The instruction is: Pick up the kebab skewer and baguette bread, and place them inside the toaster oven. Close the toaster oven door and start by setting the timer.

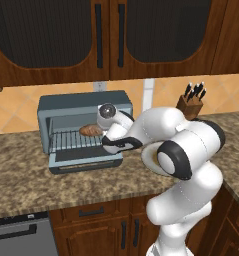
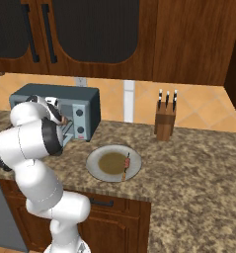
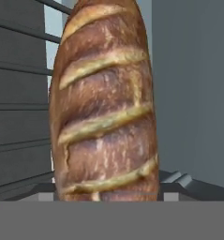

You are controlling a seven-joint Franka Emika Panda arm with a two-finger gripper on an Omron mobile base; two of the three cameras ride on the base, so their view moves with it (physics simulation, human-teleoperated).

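The baguette bread (image 1: pixel 91 131) lies across the wire rack inside the toaster oven (image 1: pixel 81 102), at the rack's right half. My gripper (image 1: pixel 100 129) reaches into the cavity from the right and is closed on the loaf's near end. In the hand view the scored crust of the baguette bread (image 3: pixel 104 103) sits very close and hides my fingertips. The toaster oven door (image 1: pixel 86 162) hangs open, folded down flat in front. The kebab skewer (image 2: pixel 126 165) lies on the right part of a grey plate (image 2: pixel 97 170), to the right of the toaster oven (image 2: pixel 85 96).
A knife block (image 2: pixel 165 123) stands at the back of the counter, right of the plate. The oven's two knobs (image 2: pixel 80 112) face forward on its right side. Dark wooden cabinets hang above. The counter turns a corner at the far right.
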